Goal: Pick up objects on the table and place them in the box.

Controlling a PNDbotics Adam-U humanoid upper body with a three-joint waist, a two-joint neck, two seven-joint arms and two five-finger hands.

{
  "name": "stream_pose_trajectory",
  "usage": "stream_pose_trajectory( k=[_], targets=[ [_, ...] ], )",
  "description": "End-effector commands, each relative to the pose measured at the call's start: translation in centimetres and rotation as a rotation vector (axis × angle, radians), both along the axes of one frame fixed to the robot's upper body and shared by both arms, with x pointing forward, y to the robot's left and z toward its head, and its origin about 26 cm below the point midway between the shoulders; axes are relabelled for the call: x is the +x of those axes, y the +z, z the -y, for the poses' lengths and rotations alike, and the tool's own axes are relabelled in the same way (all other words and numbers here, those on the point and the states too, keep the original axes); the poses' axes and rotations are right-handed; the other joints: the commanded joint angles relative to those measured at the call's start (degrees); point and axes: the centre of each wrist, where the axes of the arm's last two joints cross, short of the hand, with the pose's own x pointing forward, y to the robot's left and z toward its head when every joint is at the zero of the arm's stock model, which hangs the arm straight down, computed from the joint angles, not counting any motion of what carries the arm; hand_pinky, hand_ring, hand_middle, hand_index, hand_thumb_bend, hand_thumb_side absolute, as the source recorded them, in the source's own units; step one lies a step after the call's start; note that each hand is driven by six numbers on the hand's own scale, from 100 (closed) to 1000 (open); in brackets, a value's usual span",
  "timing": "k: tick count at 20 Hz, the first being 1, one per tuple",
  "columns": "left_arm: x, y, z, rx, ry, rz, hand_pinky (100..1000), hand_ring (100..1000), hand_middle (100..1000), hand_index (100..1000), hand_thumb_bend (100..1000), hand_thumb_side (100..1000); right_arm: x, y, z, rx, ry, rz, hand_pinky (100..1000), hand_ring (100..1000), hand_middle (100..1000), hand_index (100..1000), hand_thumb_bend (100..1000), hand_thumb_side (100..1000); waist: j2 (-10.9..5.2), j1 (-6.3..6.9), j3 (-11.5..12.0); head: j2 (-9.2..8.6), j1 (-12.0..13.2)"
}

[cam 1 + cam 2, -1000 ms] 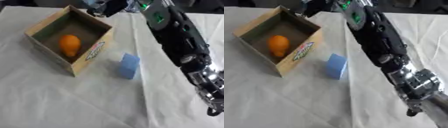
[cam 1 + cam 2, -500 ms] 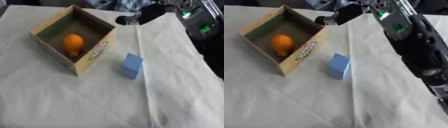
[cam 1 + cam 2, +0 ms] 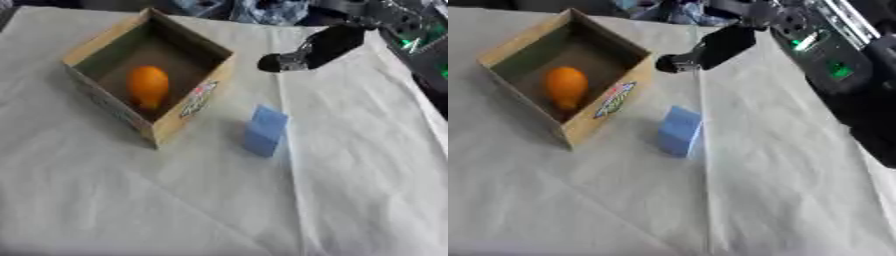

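Orange (image 3: pixel 148 86) in box (image 3: pixel 194 102), blue block (image 3: pixel 265 131) beside

A cardboard box (image 3: pixel 614 100) sits open at the upper left on a white cloth (image 3: pixel 780 190), turned askew so one corner points toward the camera. An orange fruit (image 3: pixel 565 86) lies on its floor — and a coloured label marks the near wall. Just to the right of the box, apart from it, a light blue block (image 3: pixel 680 131) stands on the cloth. Above the block, the right hand (image 3: pixel 710 50) hangs over the cloth beside the box's far right corner, dark and blurred — its fingers cannot be made out. The black arm runs off to the upper right, with green lights on it.
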Motion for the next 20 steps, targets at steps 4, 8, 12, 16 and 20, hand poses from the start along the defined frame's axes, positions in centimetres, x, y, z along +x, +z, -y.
stream_pose_trajectory(
  k=[4, 8, 12, 16, 20],
  targets=[
    [-0.2, 0.6, -0.3, 0.025, 0.007, 0.016, 605, 820, 1000, 692, 268, 983, -0.9, -0.8, -0.2, -0.004, -0.035, -0.033, 904, 926, 845, 941, 482, 723, -1.09, 0.24, 0.0, 0.46, -0.4],
    [-0.2, 0.6, -0.3, 0.024, 0.002, 0.015, 605, 821, 1000, 692, 267, 983, -0.7, -2.7, -0.5, -0.006, -0.061, -0.100, 906, 929, 845, 946, 486, 684, -1.08, 0.33, 0.0, 0.57, -0.5],
    [-0.2, 0.6, -0.2, 0.024, -0.001, 0.015, 605, 821, 1000, 692, 267, 982, -0.6, -4.1, -0.7, -0.016, -0.082, -0.113, 912, 932, 846, 942, 525, 659, -1.11, 0.34, 0.0, 0.61, -0.7],
    [-0.2, 0.6, -0.2, 0.023, -0.005, 0.016, 605, 821, 1000, 692, 268, 983, -0.1, -6.5, -0.4, -0.041, -0.133, -0.102, 914, 931, 844, 940, 550, 666, -1.09, 0.26, 0.1, 0.64, -0.8],
    [-0.2, 0.6, -0.1, 0.022, -0.008, 0.017, 605, 821, 1000, 692, 267, 984, 0.2, -8.1, -0.1, -0.051, -0.157, -0.079, 914, 925, 839, 940, 567, 651, -1.13, 0.24, 0.0, 0.72, -0.8]
  ],
)
